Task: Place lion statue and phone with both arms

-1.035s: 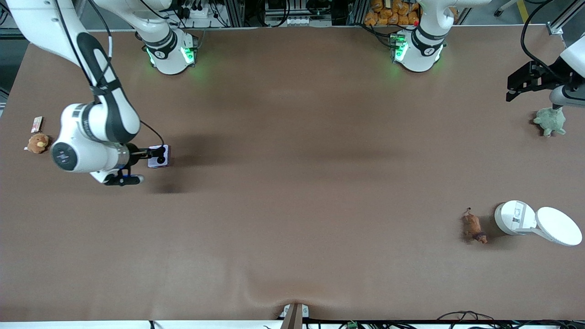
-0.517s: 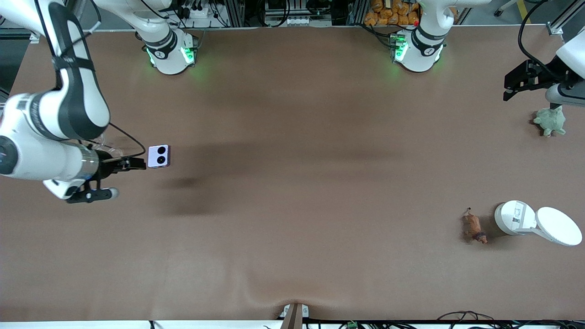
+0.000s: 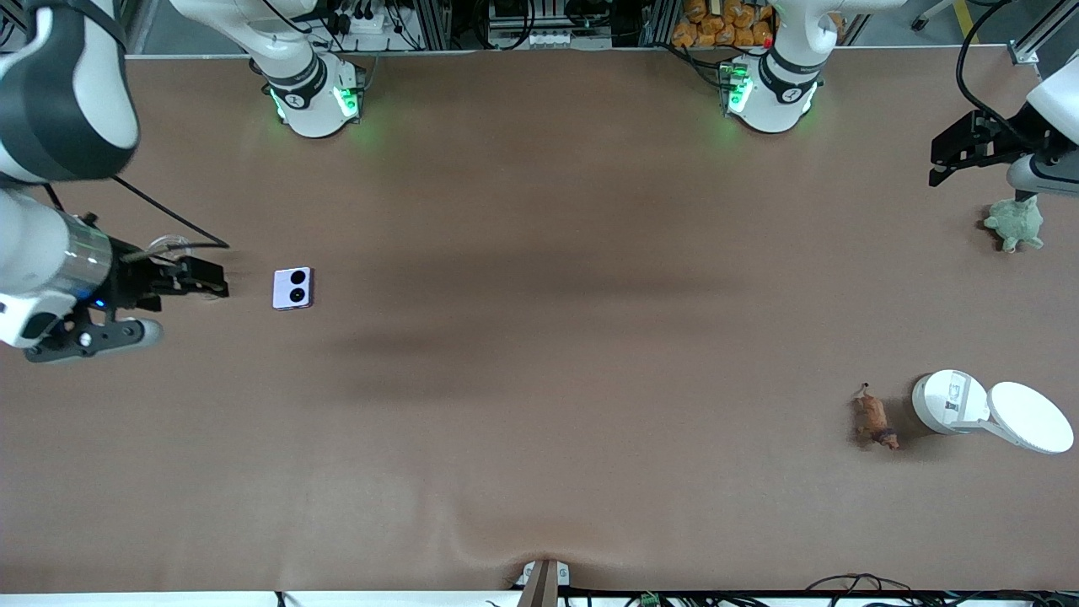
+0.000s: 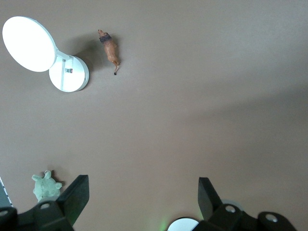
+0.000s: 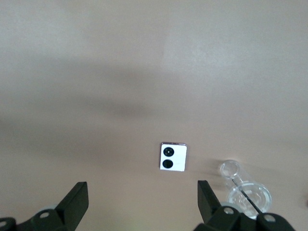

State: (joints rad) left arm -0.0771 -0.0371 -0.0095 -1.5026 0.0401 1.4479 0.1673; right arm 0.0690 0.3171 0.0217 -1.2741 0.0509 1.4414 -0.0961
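Phone [image 3: 292,288] unbranded, lion statue [image 3: 873,420] beside white stand [image 3: 951,403] with perhaps unreadable label, both tools gaping.

The worktop [image 3: 539,354] is plain brown. The phone [image 3: 292,288] is lavender with two round black circles on its face. The lion statue [image 3: 873,418] is orange-brown with a darker head end. The plush turtle [image 3: 1015,223] is pale green. The round stand is white.
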